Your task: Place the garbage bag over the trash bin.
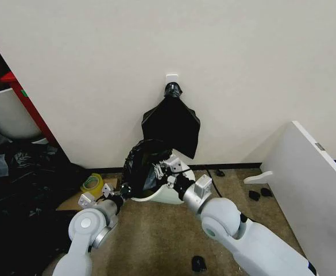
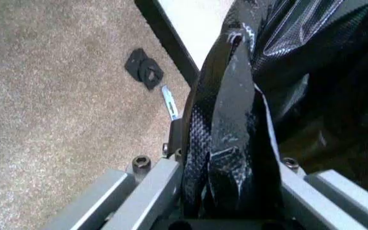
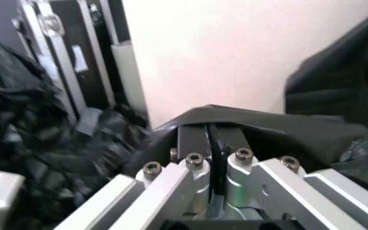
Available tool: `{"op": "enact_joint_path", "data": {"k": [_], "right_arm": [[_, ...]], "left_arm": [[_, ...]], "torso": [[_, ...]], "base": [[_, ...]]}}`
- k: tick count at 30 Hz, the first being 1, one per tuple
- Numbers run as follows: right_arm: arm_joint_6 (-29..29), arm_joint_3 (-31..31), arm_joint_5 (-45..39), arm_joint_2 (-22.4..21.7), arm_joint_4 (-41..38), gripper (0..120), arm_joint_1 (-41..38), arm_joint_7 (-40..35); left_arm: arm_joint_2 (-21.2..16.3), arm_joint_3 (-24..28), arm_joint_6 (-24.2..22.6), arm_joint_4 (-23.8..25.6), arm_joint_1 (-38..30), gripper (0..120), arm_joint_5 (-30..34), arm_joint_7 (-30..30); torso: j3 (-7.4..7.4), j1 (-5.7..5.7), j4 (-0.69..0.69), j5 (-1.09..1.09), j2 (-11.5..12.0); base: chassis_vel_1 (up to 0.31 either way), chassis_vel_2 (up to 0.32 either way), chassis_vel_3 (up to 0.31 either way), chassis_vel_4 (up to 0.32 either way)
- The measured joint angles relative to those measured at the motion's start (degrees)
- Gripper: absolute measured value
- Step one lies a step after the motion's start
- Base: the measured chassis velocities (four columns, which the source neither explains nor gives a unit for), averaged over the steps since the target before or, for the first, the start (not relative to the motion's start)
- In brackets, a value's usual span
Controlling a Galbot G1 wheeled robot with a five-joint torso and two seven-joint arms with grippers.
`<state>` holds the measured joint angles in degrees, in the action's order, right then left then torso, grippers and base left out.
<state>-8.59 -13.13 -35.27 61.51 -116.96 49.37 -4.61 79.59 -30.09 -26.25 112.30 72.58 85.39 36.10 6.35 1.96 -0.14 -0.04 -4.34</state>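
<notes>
The garbage bag (image 1: 142,161) is draped over the trash bin (image 1: 170,192), which sits on the floor against the wall. The left gripper (image 1: 123,190) has its jaws clamped on the bag's left edge. The right gripper (image 1: 166,168) has its jaws pinched together on the bag's right side.

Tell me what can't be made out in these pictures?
- Head view: most of the bin, draped by the garbage bag; its mouth is hidden.
- Left wrist view: the left end effector fingertips, wrapped in bag plastic.
- Right wrist view: the right end effector tips, buried under a bag fold.
- Head view: small dark floor bits, too small to identify.
</notes>
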Motion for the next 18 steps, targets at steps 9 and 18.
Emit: {"op": "enact_joint_path", "data": {"k": [9,18], "right_arm": [[-1.1,1.6,3.8,-1.4,-1.5,0,2.3,-0.6],[-6.0,5.1,4.5,-8.4,-8.7,0,9.1,-7.4]], "left_arm": [[-0.1,-0.1,0.3,-0.7,-0.3,0,0.1,-0.1],[-0.8,-0.8,0.7,-1.6,-1.1,0,0.5,-0.2]], "torso": [[0.0,0.0,0.0,0.0,0.0],[0.0,0.0,-0.01,0.01,0.0]], "base": [[0.0,0.0,0.0,0.0],[0.0,0.0,0.0,0.0]]}}
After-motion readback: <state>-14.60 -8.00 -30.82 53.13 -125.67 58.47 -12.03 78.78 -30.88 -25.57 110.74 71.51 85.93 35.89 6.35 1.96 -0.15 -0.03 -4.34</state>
